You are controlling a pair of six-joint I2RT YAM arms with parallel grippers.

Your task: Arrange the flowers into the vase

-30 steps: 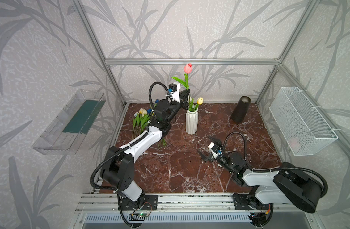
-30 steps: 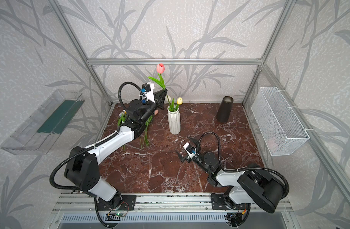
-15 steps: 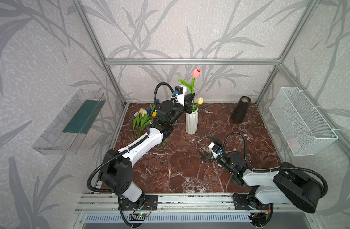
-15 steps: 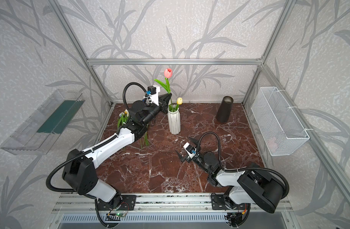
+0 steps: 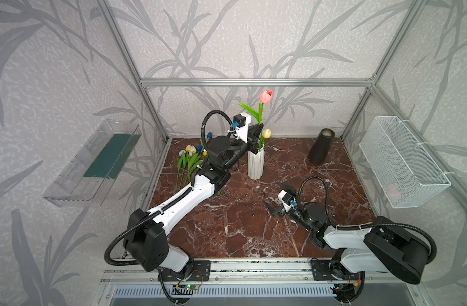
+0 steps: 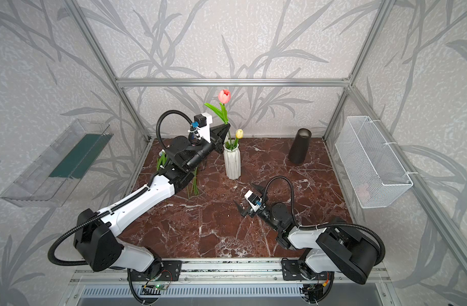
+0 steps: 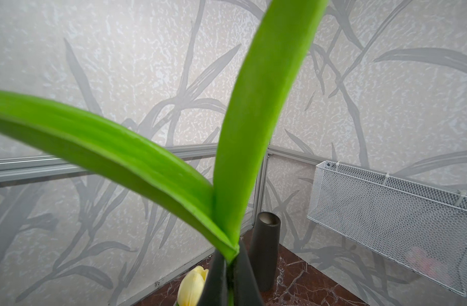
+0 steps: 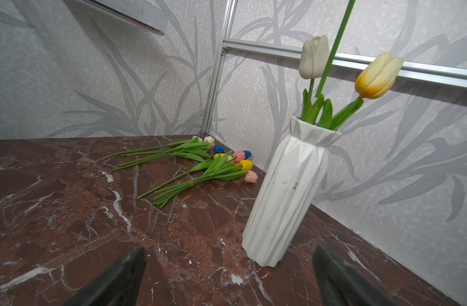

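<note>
loose tulips (image 8: 200, 164) lie near white vase (image 8: 285, 190); dark vase (image 5: 321, 145) apart.

Both top views bright. Light soft, even. No glare. Faint soft shadows on marble floor (image 5: 240, 225), right under arms. Wide view makes upright wall bars (image 5: 121, 53) lean out toward upper corners. Left wrist view: pink tulip (image 7: 253, 119) leaves very close, fuzzy; wall behind clearer. Right wrist view: right gripper (image 8: 228, 249) dark and blurry, white vase (image 8: 288, 190) and lying flowers (image 8: 200, 164) sharp.
</note>
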